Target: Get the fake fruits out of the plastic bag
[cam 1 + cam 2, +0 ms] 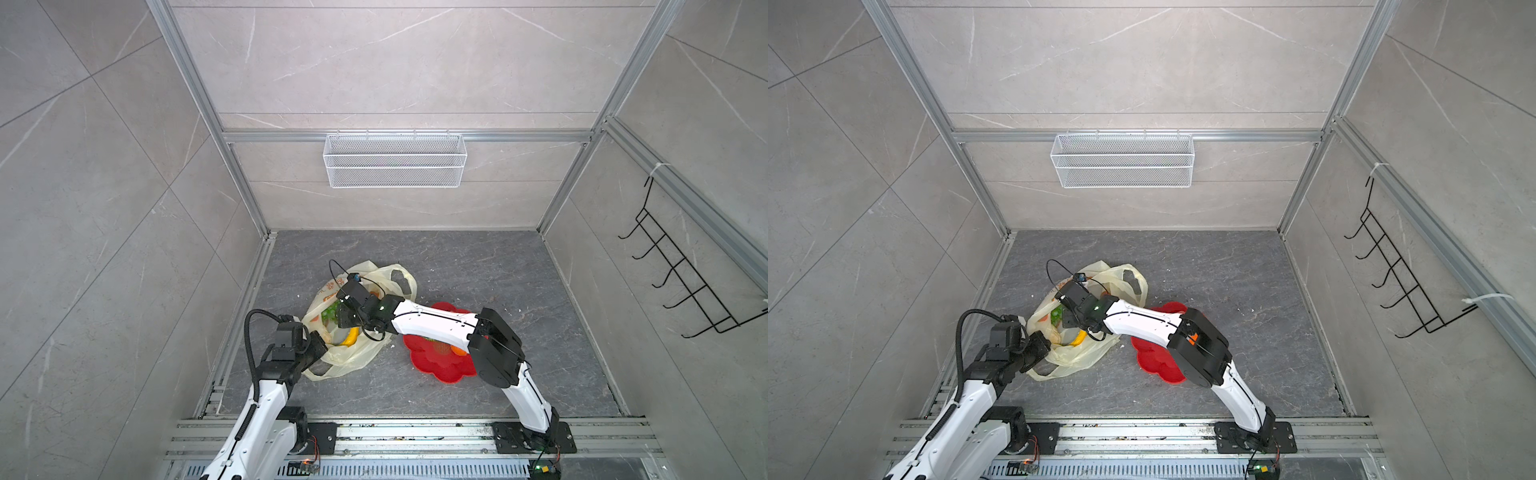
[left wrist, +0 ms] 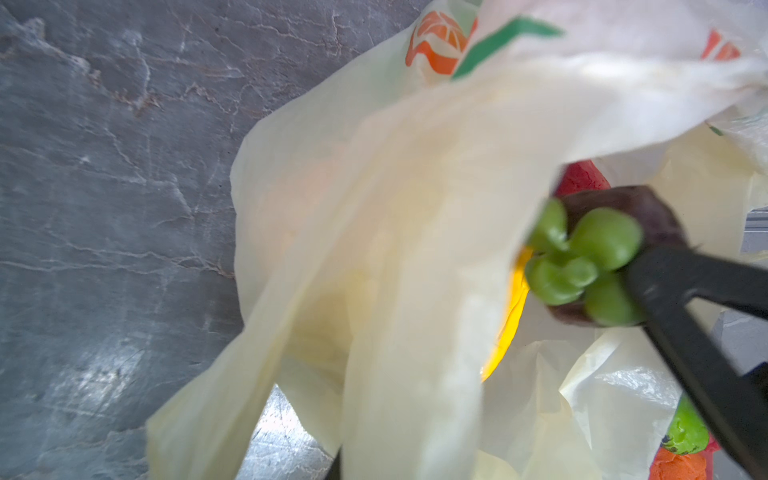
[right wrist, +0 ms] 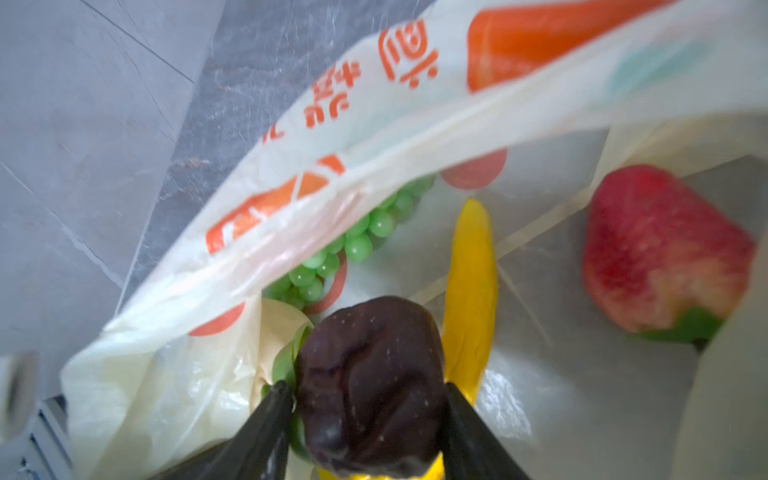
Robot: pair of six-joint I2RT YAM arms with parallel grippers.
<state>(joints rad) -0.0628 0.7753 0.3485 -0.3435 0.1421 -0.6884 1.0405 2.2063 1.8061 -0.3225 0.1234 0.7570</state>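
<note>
Our right gripper [image 3: 368, 401], reaching across the middle into the plastic bag [image 1: 353, 361], pinches a dark brown bumpy fruit [image 3: 370, 374]. Our left gripper [image 1: 319, 347] is clamped on the bag's near rim. Inside lie a green grape bunch [image 3: 361, 241], a banana [image 3: 471, 282] and a red fruit. A red flower-shaped plate [image 1: 440, 370] sits beside the bag.

The plastic bag [image 3: 415, 137] overhangs the grape bunch [image 3: 361, 245]; banana [image 3: 471, 291] lies exposed.

Crumpled pale-yellow plastic bag [image 1: 353, 357], mouth open, containing green grapes [image 3: 365, 232], a yellow banana [image 3: 471, 291], a red fruit [image 3: 665, 249] and a dark brown fruit [image 3: 370, 386].
</note>
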